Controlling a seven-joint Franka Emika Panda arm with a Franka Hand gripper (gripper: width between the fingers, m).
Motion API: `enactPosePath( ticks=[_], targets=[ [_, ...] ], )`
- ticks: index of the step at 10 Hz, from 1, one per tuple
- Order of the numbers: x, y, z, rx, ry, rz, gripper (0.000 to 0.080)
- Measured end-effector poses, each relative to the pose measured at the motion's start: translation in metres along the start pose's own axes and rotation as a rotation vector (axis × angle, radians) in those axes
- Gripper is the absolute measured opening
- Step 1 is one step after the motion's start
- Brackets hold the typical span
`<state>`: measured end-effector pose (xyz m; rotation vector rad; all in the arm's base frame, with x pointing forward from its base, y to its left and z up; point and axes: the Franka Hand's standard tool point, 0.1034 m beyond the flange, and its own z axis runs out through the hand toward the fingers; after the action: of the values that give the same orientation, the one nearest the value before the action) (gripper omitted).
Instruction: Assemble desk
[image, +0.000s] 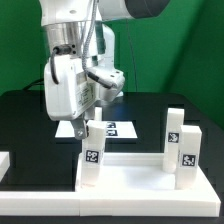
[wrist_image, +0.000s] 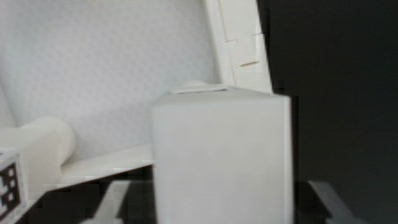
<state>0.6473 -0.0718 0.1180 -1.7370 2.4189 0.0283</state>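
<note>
Gripper (image: 88, 127) fingers pinch the top of a white plastic block leg (image: 91, 155) with a black-and-white tag; I see it standing upright at the near corner of the white rectangular tray-like desk top (image: 135, 178). Its long axis runs straight down from my jaws. Farther off, two more white legs (image: 181, 146) stand on the exterior view's right.

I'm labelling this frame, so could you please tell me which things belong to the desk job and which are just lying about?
Job:
desk top
leg in the jaws
two standing legs

Lying about:
marker board
black table
</note>
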Motion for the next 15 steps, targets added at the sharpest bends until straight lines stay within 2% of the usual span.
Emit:
enactPosePath(
  ticks=[1,2,3,4,5,6,8,9,11,13,15],
  targets=[
    [0.000,0.000,0.000,0.000,0.000,0.003,0.0290],
    [0.000,0.001,0.000,-0.009,0.006,-0.072,0.0361],
    [-0.004,0.002,-0.002,-0.066,0.044,-0.260,0.0500],
    [-0.011,-0.001,-0.005,-0.072,0.056,-0.436,0.0500],
    [-0.015,0.001,-0.005,-0.076,0.051,-0.544,0.0617],
    [-0.012,0.001,-0.004,-0.079,0.050,-0.595,0.0640],
    [-0.012,0.001,-0.004,-0.090,0.051,-0.792,0.0648],
    [-0.014,0.003,-0.001,-0.111,0.063,-0.993,0.0648],
    [-0.020,0.000,0.001,-0.101,0.072,-1.344,0.0649],
    [-0.019,0.000,0.001,-0.102,0.070,-1.388,0.0649],
    [-0.020,0.000,0.001,-0.100,0.071,-1.343,0.0397]
  ],
)
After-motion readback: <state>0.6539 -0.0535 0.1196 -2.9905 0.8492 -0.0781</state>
